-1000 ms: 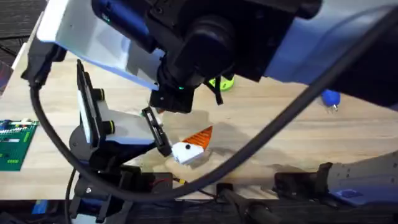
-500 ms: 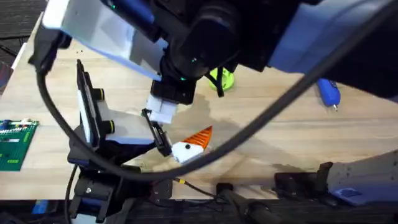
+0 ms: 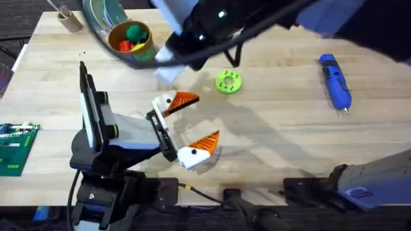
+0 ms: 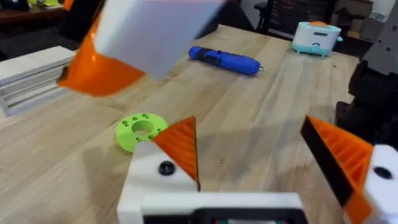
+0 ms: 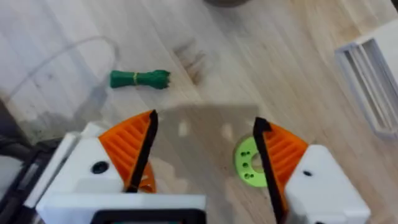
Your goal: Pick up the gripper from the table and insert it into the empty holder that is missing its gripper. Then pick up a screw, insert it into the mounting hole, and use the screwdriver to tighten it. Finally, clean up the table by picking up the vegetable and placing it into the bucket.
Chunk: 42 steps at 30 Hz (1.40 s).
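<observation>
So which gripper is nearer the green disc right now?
Left, it seems. The left gripper sits low by the table, jaws open, with the green disc just past its fingertip. The right gripper hovers higher above the disc.

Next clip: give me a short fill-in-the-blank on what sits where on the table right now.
The screwdriver on the table is coloured ____.
The bucket holds toys and stands near the table's far ____ corner.
The green ring lies flat on the ____.
In the right wrist view, the right gripper fingers are ____.

Missing words: blue; left; table; open
</observation>
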Motion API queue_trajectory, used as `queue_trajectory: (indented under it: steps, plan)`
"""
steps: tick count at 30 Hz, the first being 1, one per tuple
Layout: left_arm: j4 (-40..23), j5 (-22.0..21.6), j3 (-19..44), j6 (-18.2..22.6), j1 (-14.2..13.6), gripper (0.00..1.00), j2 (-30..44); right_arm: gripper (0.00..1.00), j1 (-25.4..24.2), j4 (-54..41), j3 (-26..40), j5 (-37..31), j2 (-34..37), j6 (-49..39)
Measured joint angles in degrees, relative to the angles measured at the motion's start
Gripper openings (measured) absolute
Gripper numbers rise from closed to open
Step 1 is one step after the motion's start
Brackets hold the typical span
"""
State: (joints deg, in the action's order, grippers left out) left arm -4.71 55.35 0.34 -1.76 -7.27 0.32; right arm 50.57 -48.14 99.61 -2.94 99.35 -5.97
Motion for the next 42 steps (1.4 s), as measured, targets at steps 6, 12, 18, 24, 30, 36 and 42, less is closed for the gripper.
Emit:
queue_trajectory:
  steps: [6, 12, 18, 24, 30, 36, 42]
  plan:
    - [0.0, 0.0, 0.0, 0.0, 0.0, 0.974, 0.0, 0.992, -4.7, 0.1, 0.0, 0.0, 0.0, 1.9]
    - [0.0, 0.1, 0.0, 0.0, 0.0, 0.472, 0.0, 0.992, -11.2, -0.6, 0.0, 0.3, 0.0, 10.0]
    - [0.0, 0.2, 0.0, 0.3, 0.0, 0.008, 0.0, 0.992, -21.1, -5.6, 0.0, 0.4, -0.4, 19.3]
    - [0.0, 0.2, 0.0, 0.3, 0.0, 0.008, 0.0, 0.992, -34.0, -15.5, 0.0, -1.1, -5.6, 22.1]
    - [0.0, 0.2, 0.0, 0.3, 0.0, 0.008, 0.0, 0.992, -44.9, -21.2, 0.0, -2.2, -12.8, 19.8]
    - [0.0, 0.2, 0.0, 0.3, 0.0, 0.008, 0.0, 0.992, -55.7, -26.2, -0.3, -2.0, -17.1, 15.4]
    - [0.0, 0.2, 0.0, 0.3, 0.0, 0.008, 0.0, 0.992, -65.6, -25.2, -7.9, 3.4, -21.1, 11.4]
